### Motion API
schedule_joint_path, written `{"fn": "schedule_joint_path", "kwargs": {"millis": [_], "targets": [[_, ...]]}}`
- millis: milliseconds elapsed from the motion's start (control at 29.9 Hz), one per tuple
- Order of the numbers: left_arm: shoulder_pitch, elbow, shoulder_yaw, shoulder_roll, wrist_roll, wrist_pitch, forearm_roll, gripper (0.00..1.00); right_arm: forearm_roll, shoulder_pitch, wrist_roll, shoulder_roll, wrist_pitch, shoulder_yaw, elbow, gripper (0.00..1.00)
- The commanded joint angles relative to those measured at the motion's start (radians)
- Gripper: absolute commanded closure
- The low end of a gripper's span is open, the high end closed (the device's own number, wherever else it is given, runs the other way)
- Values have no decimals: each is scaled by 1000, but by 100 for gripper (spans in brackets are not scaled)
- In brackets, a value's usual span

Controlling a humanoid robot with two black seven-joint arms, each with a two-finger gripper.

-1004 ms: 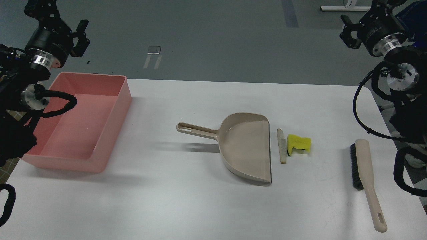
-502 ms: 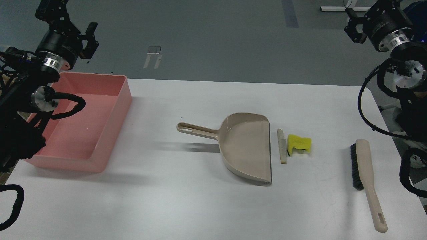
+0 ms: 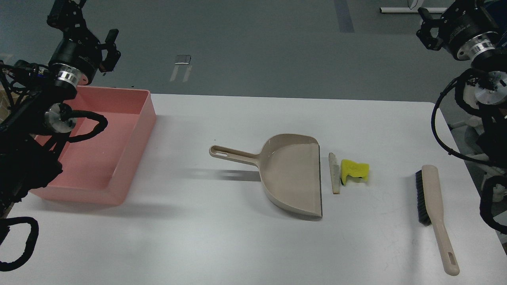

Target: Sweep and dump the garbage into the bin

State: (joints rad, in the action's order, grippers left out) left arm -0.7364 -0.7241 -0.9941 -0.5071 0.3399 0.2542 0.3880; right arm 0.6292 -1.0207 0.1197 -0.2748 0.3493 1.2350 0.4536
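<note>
A beige dustpan [image 3: 293,174] lies mid-table, handle to the left, open lip to the right. Just right of the lip lie a thin pale stick [image 3: 334,174] and a yellow sponge piece [image 3: 354,171]. A beige hand brush [image 3: 433,206] with black bristles lies further right. A pink bin [image 3: 130,150] stands at the left. My left gripper [image 3: 89,25] is raised above the bin's far corner, fingers apart and empty. My right gripper [image 3: 443,12] is raised at the top right, partly cut by the frame edge, fingers apart and empty.
The white table's right edge [image 3: 467,166] runs close to the brush. Black cables hang from both arms at the frame's sides. Grey floor lies beyond the table's far edge.
Both arms have moved; the left gripper moved down and to the right, the right gripper up and to the right. The objects on the table have not moved.
</note>
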Motion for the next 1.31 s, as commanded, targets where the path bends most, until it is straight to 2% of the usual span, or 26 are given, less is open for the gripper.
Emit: {"fn": "schedule_joint_path", "kwargs": {"millis": [0, 167, 368, 535, 703, 803, 937, 1071, 1272], "targets": [[8, -6, -4, -10, 1, 16, -17, 2, 0, 37, 2, -32, 2, 0, 57, 0], [9, -9, -4, -13, 1, 16, -32, 2, 0, 109, 1, -60, -1, 1, 145, 0], [17, -107, 18, -73, -12, 25, -32, 2, 0, 217, 0, -110, -6, 85, 238, 0], [89, -182, 15, -96, -10, 53, -32, 3, 0, 330, -2, -133, -6, 164, 327, 0], [232, -412, -3, -174, -7, 19, -32, 2, 0, 453, 0, -146, -7, 216, 416, 0], [298, -558, 14, -218, -15, -50, -31, 2, 0, 493, 0, -147, -9, 251, 428, 0], [367, -681, 17, -284, -19, -46, -29, 2, 0, 519, -2, -147, -9, 271, 433, 0], [507, -860, 6, -384, -16, -18, -23, 2, 0, 536, -2, -159, -9, 300, 442, 0], [649, -1017, 0, -421, -18, -15, -3, 2, 0, 551, -2, -155, -10, 323, 445, 0]]}}
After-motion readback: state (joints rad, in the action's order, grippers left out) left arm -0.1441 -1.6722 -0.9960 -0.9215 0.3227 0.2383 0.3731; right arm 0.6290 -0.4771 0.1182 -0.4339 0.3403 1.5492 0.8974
